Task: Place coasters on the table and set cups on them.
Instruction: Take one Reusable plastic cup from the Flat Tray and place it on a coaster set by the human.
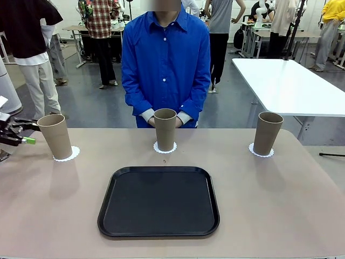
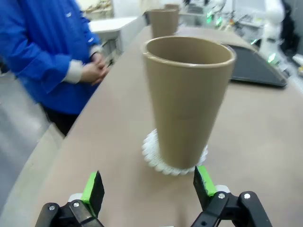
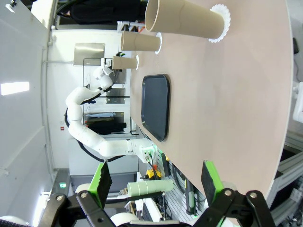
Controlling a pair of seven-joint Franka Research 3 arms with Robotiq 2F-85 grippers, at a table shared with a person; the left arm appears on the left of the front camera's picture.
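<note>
Three tan cups stand upright on the beige table point(image 1: 280, 216), each on a white scalloped coaster: the left cup point(image 1: 55, 136) on the left coaster point(image 1: 73, 154), the middle cup point(image 1: 165, 129) on the middle coaster point(image 1: 157, 147), the right cup point(image 1: 267, 133) on the right coaster point(image 1: 252, 149). A black tray point(image 1: 159, 202) lies between them and the near edge. The left gripper point(image 2: 147, 189), fingers released and holding nothing, sits just beside the left cup without touching it. The right gripper point(image 3: 154, 177), likewise spread and empty, is well apart from the cups. A person in a blue shirt point(image 1: 165, 65) stands behind the middle cup with hands point(image 2: 93, 70) clasped.
</note>
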